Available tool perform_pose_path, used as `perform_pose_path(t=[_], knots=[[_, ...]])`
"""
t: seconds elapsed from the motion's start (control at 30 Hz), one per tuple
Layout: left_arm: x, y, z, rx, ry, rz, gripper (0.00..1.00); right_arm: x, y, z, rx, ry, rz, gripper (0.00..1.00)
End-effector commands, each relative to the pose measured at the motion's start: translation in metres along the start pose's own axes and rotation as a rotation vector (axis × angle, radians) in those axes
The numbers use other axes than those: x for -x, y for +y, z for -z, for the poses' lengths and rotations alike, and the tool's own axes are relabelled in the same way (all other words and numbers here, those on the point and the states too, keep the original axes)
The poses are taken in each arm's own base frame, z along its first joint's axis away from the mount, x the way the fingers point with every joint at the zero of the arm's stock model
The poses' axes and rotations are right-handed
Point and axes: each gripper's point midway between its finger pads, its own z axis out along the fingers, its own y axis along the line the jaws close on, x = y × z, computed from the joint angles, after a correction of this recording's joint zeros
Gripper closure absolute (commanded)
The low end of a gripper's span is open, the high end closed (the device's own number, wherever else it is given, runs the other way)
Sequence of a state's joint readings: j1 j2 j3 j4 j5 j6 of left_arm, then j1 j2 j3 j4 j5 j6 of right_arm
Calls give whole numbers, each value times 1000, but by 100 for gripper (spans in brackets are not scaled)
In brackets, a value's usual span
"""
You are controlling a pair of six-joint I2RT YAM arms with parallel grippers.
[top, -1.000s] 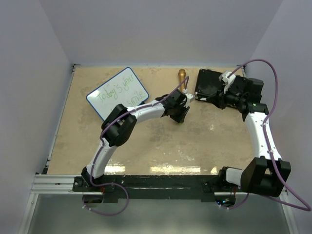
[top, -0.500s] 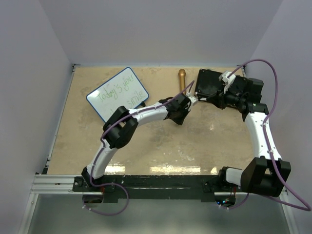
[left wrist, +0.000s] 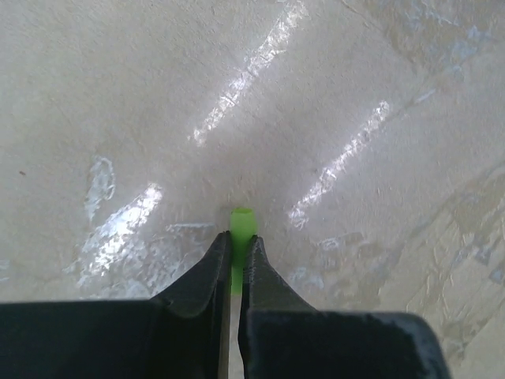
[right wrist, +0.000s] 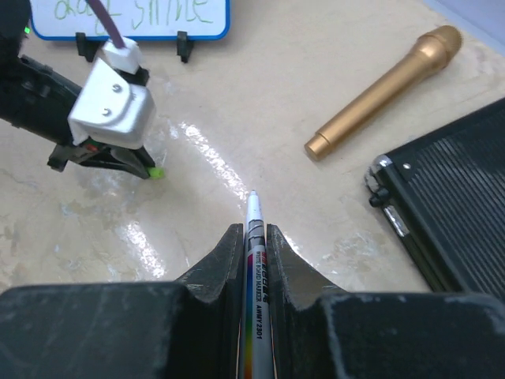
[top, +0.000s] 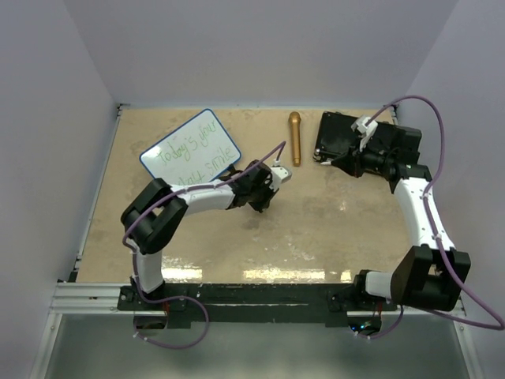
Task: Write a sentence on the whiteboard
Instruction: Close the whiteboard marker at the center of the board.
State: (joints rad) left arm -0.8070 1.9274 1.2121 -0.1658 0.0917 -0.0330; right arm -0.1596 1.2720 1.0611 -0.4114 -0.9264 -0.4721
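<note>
Beige table [top: 316,229], whiteboard [top: 191,150] upper left; my left pincer [left wrist: 237,242] clamps green cap [left wrist: 241,221], right pincer [right wrist: 254,234] grips marker [right wrist: 254,212]; I should align them squarely.

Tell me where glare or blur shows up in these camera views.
Top external: evenly lit, pale glare patches along the near edge of the table, whiteboard writing legible. Left wrist: bright glare streaks across the table, the left tool dark, with little detail up close. Right wrist: glare streaks too, marker print sharp.
</note>
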Motion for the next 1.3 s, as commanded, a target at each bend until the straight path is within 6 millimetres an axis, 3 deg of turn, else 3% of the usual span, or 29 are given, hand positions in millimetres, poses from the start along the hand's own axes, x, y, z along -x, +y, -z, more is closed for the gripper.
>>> perform_pose_path(t=[0.0, 0.13, 0.23, 0.37, 0.63, 1.27], knots=[[56, -4, 35, -33, -283, -212, 100, -3, 27, -29, 148, 20, -18, 100], [60, -7, 46, -41, -362, -257, 100, -12, 75, -65, 326, 42, -30, 100], [64, -14, 56, -71, -445, -252, 100, -15, 87, -73, 403, 35, -69, 100], [66, -23, 68, -108, -539, -242, 100, -19, 95, -78, 423, 46, -77, 100], [70, -24, 70, -105, -589, -224, 100, -27, 103, -86, 438, 80, -77, 100], [80, -10, 82, -34, -637, -218, 100, -39, 107, -94, 441, 129, -75, 100]])
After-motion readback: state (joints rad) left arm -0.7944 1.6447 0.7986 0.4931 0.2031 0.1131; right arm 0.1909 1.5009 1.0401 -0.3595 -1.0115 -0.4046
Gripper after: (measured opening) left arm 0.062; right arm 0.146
